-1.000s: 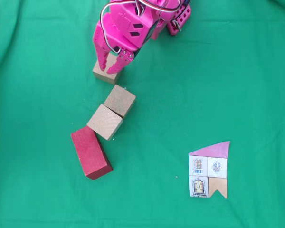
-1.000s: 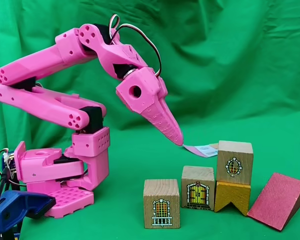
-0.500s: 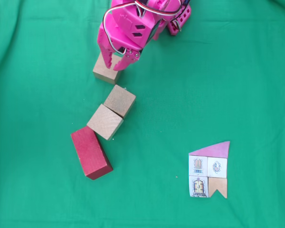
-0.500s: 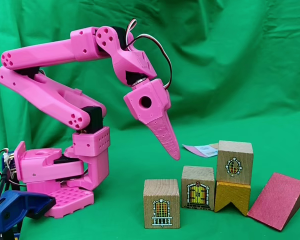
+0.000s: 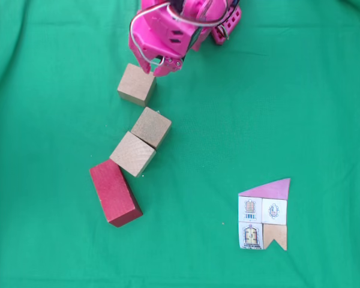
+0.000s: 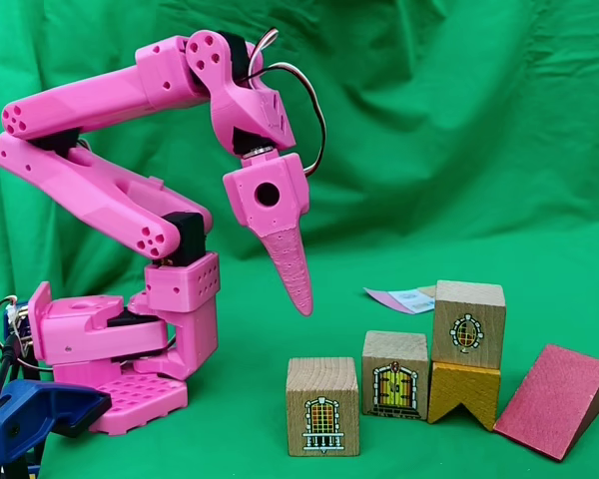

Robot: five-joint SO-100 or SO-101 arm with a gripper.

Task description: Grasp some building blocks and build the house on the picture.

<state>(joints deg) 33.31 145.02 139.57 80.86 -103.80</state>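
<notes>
In a fixed view from above, three tan cubes lie in a diagonal line: a far cube (image 5: 137,84), a middle one (image 5: 151,126) and a near one (image 5: 132,153). A dark-red block (image 5: 115,192) lies at the line's lower end. My pink gripper (image 5: 158,71) hovers just behind the far cube's right corner, open, holding nothing. The picture (image 5: 264,214) of the house lies flat at lower right. From the side, the gripper (image 6: 301,304) points down above and left of the window cube (image 6: 322,406). The door cube (image 6: 395,374), a cube (image 6: 468,317) on a yellow notched block (image 6: 463,392) and the red wedge (image 6: 553,399) stand to its right.
Green cloth (image 5: 288,90) covers the table and hangs as a backdrop. The arm's pink base (image 6: 130,349) stands at the left of the side view, beside a blue clamp (image 6: 30,414). The paper card (image 6: 404,298) lies behind the blocks there.
The gripper has pulled back from over the far cube toward the base and now points more steeply down. No block has moved.
</notes>
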